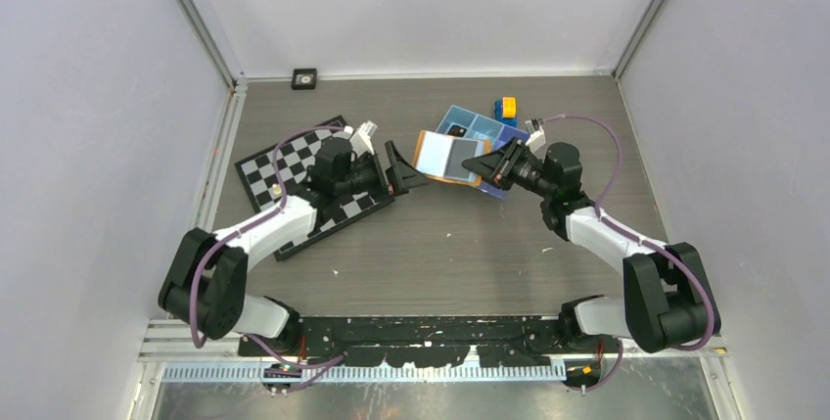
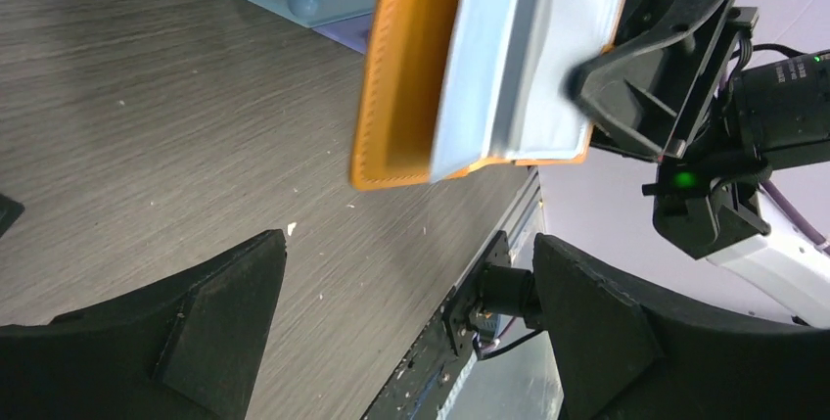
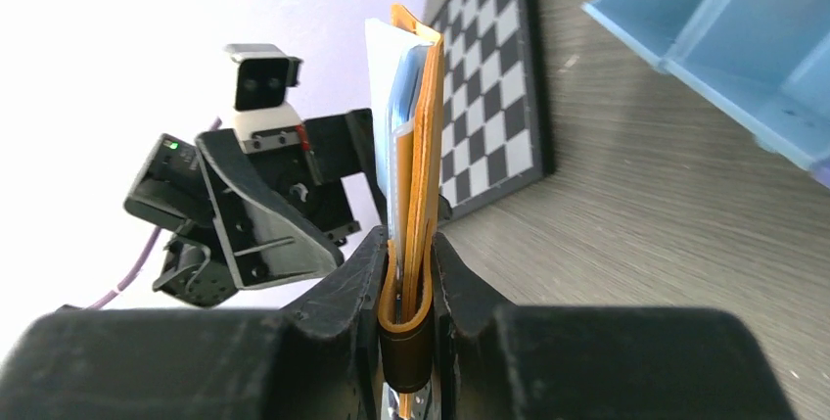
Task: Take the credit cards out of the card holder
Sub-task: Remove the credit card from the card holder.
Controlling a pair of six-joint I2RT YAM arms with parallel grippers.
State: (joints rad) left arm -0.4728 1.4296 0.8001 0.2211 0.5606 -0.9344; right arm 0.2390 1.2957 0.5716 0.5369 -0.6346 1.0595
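Note:
My right gripper [image 3: 408, 244] is shut on the folded end of the orange card holder [image 3: 411, 126] and holds it above the table. The card holder [image 1: 445, 154] shows a pale grey-blue inner sleeve [image 2: 519, 58] facing the left arm. White and blue flat edges stand out along its far side; I cannot tell whether they are credit cards or sleeves. My left gripper [image 2: 411, 244] is open with nothing between its fingers, just short of the holder's free edge [image 2: 391, 97]. In the top view the left gripper [image 1: 401, 170] is to the left of the holder and the right gripper [image 1: 486, 167] to its right.
A blue three-compartment tray [image 1: 470, 126] stands behind the held holder, with a small yellow-and-blue block [image 1: 506, 109] at its far side. A black-and-white checkerboard mat [image 1: 294, 185] lies under the left arm. A small black square object [image 1: 304, 78] sits by the back wall.

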